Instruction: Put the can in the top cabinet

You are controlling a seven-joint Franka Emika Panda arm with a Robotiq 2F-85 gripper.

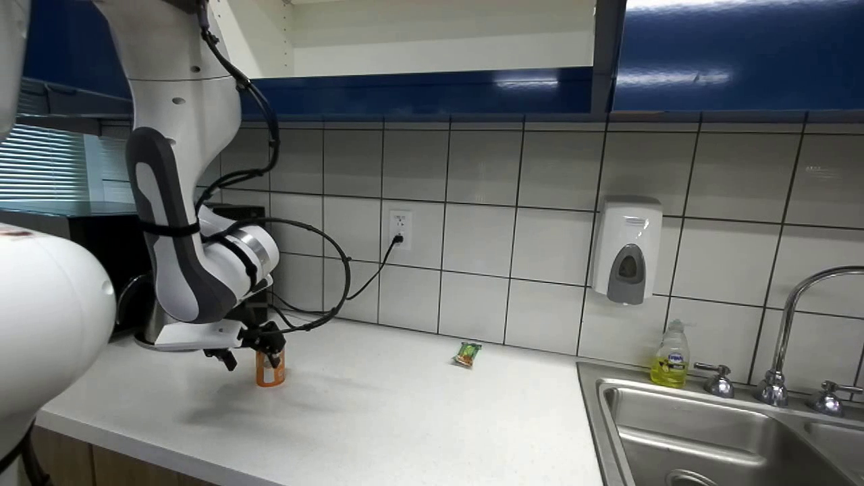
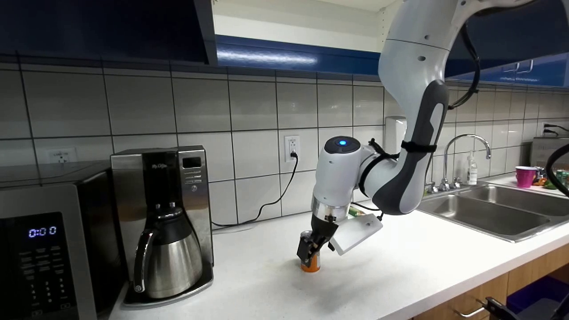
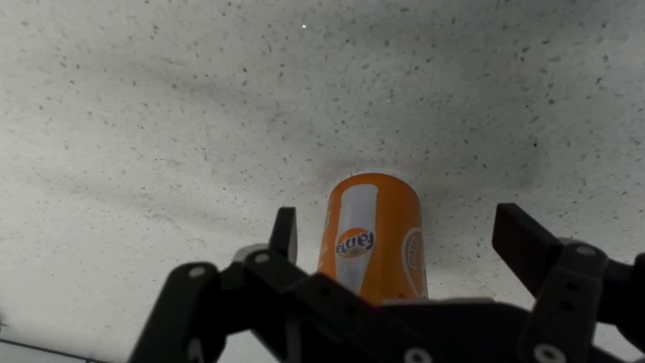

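The orange Fanta can (image 1: 270, 375) stands upright on the white counter. It shows in the exterior view (image 2: 312, 266), partly behind a finger. In the wrist view the can (image 3: 375, 227) is between the two fingers, nearer the left one, with a gap on each side. Its upper end is hidden behind the gripper body. My gripper (image 3: 395, 222) is open and points down at the can; it also shows in both exterior views (image 1: 251, 361) (image 2: 318, 255). The top cabinet (image 1: 418, 93) is above, its pale interior open to view, only in the exterior views (image 2: 293, 55).
A coffee machine (image 2: 195, 213) with a steel pot (image 2: 175, 264) and a microwave (image 2: 40, 258) stand beside the can. A small green packet (image 1: 466, 354) lies near the wall. A sink (image 1: 594, 418), a soap bottle (image 1: 670, 358) and a wall dispenser (image 1: 628, 250) are farther along.
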